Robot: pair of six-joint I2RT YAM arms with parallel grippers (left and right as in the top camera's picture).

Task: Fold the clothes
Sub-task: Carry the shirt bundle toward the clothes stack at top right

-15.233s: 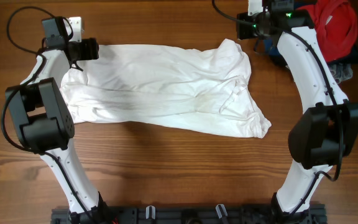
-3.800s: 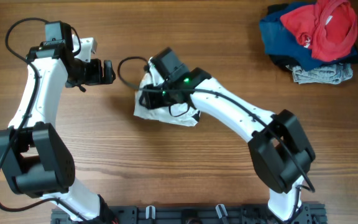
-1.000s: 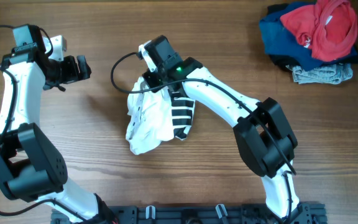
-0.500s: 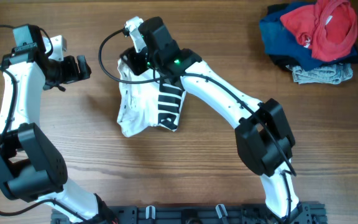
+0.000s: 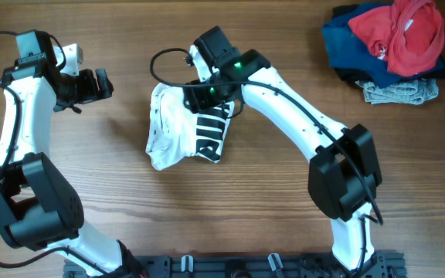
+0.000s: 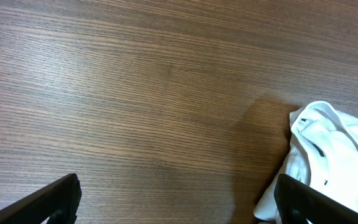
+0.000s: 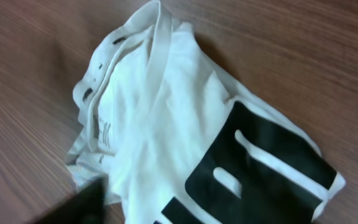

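Hovering right end effector [image 5: 199, 96], grip unclear | left end effector [image 5: 103, 83] gaping | left wrist: only T-shirt [image 6: 334, 155] edge

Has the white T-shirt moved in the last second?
Yes. The white T-shirt has shifted up the overhead view, away from the base rail at the bottom edge.

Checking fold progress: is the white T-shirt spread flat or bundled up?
Bundled up, not flat: the white T-shirt lies in a compact, crumpled heap, layers overlapping, collar and black print showing.
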